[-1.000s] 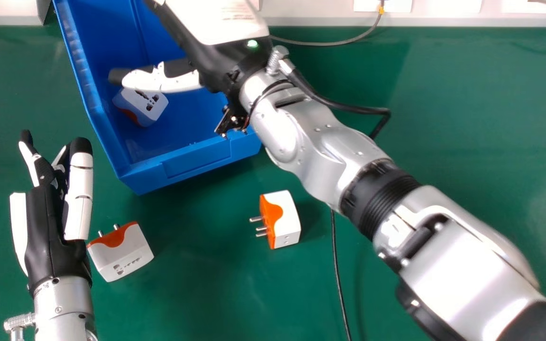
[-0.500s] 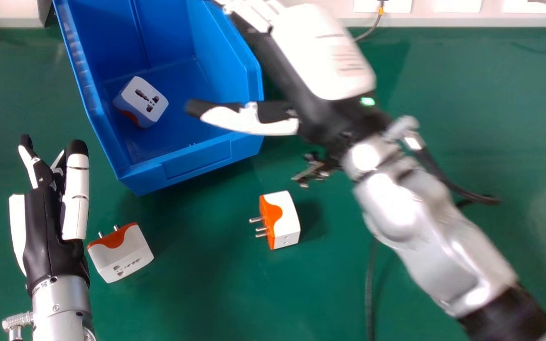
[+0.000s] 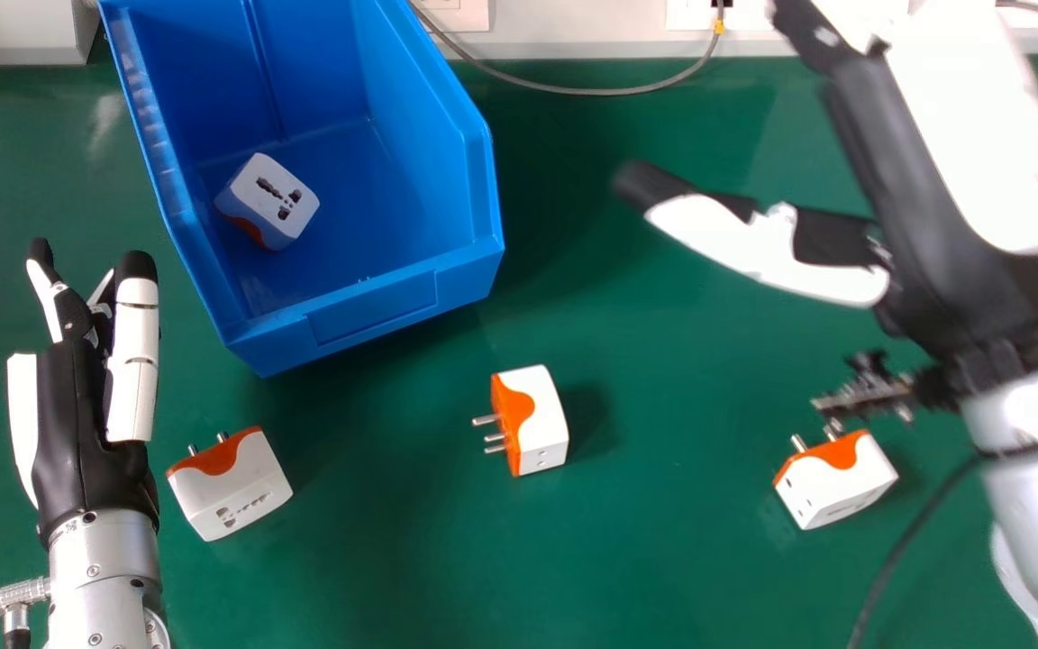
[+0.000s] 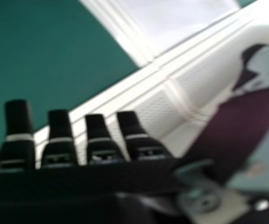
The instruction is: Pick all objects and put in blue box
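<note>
- The right hand (image 3: 978, 279) has just swung from over the box (image 3: 375, 306) out to the desk's right side, so we now have an unobstructed look into the box.
- Its fingers (image 4: 17, 119) are well extended and its thumb (image 3: 762, 239) stands out from them; we see nothing in its hold.
- One adapter (image 3: 271, 203) sits tilted inside the box, near its left wall, in the same place as in the earlier frames.
- With the arm gone from over it, the right adapter (image 3: 834, 482) comes into sight on the desk (image 3: 447, 577), prongs pointing away from us, close by the right wrist. We cannot tell whether the two touch.
- The middle adapter (image 3: 532, 424) lies in front of the box, prongs to the left, and the left adapter (image 3: 231, 487) rests just beside the idle left hand (image 3: 77, 433); neither has moved.
- For the task, we judge one adapter delivered and three left to collect. The right adapter looks a likely next pick, though the wrist could knock it, so we would lift clear before lining up a grasp.
</note>
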Tool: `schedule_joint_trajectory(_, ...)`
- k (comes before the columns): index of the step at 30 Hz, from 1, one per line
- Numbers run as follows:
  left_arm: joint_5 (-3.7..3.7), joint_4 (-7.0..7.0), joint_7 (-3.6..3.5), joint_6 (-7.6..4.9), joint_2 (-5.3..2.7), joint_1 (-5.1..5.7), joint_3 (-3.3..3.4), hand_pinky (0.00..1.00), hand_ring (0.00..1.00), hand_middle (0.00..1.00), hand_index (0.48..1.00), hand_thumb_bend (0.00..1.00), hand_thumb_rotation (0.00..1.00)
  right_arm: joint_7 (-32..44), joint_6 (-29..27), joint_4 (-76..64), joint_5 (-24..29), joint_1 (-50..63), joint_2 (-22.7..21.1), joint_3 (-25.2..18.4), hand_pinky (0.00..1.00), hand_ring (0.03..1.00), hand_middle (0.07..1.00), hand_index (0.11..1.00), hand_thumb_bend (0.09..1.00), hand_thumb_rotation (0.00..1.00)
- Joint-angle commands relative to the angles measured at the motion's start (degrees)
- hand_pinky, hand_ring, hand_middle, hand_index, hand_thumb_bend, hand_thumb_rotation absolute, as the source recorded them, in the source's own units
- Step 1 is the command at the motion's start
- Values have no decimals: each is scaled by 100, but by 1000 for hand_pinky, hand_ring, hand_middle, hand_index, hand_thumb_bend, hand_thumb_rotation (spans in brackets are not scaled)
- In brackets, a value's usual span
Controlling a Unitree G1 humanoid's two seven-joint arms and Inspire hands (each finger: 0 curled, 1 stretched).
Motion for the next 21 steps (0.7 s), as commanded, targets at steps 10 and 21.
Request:
schedule_joint_trajectory(10,-145,-146,-133,-33,111,23,129,874,920,899,905,485,869,156,-284,-128,89,1135,-247,-866,725,870,918,898,392,630)
schedule_joint_trajectory(21,-153,-159,-179,15,193,60,172,873,923,907,918,493,869,488,-1149,1482,-61,1263,-1274,-1007,788,899,940,917,456,750)
